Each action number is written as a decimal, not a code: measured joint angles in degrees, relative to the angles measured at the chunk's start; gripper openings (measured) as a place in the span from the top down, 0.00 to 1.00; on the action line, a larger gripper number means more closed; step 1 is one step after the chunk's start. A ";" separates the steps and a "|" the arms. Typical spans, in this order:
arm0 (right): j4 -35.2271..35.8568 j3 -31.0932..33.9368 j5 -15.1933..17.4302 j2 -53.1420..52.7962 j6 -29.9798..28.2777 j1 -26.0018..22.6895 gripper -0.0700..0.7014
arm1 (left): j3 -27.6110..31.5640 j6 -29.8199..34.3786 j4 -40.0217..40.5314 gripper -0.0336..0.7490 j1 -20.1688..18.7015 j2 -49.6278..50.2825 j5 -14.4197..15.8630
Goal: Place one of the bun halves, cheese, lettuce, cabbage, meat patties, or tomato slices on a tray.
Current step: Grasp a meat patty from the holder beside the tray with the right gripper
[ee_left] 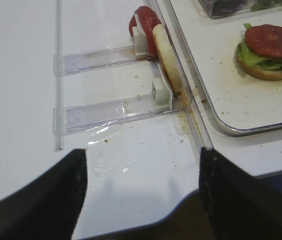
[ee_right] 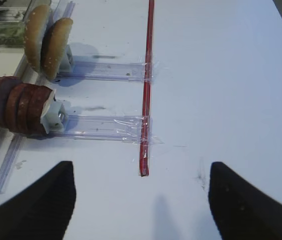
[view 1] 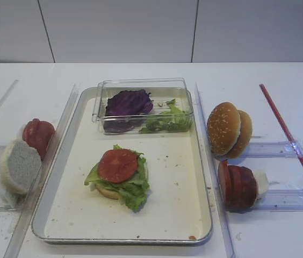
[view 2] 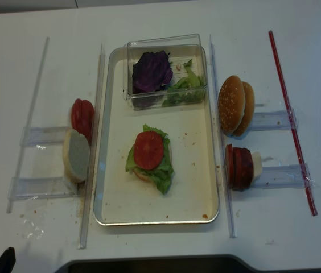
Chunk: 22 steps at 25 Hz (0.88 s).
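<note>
On the cream tray (view 1: 179,188) lies a stack: a bun half (view 1: 106,191), lettuce (view 1: 134,192) and a tomato slice (view 1: 117,165) on top. A clear box at the tray's far end holds purple cabbage (view 1: 128,103) and more lettuce (view 1: 167,121). Left of the tray, tomato slices (view 1: 37,134) and a bun half (view 1: 19,165) stand on edge in clear holders. To the right stand bun halves (view 1: 228,129) and meat patties (view 1: 237,185). No cheese shows. My left gripper (ee_left: 142,155) hangs open over the table's near left edge. My right gripper (ee_right: 140,180) is open over bare table, right of the patties (ee_right: 18,105).
Long clear plastic rails (view 1: 208,161) run along both sides of the tray. A red strip (view 1: 288,134) is taped across the ends of the right holders. Crumbs and a wet smear lie near the left holders (ee_left: 106,110). The table's front edge is just below the left gripper.
</note>
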 joint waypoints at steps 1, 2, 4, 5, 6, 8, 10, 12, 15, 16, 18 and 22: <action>0.00 0.00 0.00 0.00 0.00 0.00 0.18 | 0.00 0.00 0.00 0.40 0.00 0.00 0.00; 0.00 0.00 0.00 0.00 0.00 0.00 0.18 | 0.00 0.00 0.00 0.40 0.00 0.00 0.00; 0.00 0.00 0.00 0.00 0.00 0.00 0.18 | 0.00 0.00 0.00 0.40 0.00 0.00 0.00; 0.00 0.00 0.00 0.00 0.00 0.00 0.18 | 0.00 0.00 0.00 0.40 0.00 0.00 0.00; 0.00 0.00 0.00 0.00 0.00 0.00 0.18 | 0.00 0.00 0.00 0.40 0.00 0.00 0.00; 0.00 0.00 0.00 0.00 0.00 0.00 0.18 | 0.00 0.00 0.00 0.40 0.00 0.00 0.00; 0.00 0.00 0.00 0.00 0.00 0.00 0.18 | 0.00 0.00 0.00 0.40 0.00 0.00 0.00; 0.00 0.00 0.00 0.00 0.00 0.00 0.18 | 0.00 0.00 0.00 0.40 0.00 0.00 0.00; 0.00 0.00 0.00 0.00 0.00 0.00 0.18 | 0.00 0.00 0.00 0.40 0.00 0.00 0.00; 0.00 0.00 0.00 0.00 0.00 0.00 0.18 | 0.00 0.00 0.00 0.40 0.00 0.00 0.00; 0.00 0.00 0.00 0.00 0.00 0.00 0.18 | 0.00 0.00 0.00 0.40 0.00 0.00 0.00; 0.00 0.00 0.00 0.00 0.00 0.00 0.18 | 0.00 0.00 0.00 0.40 0.00 0.00 0.00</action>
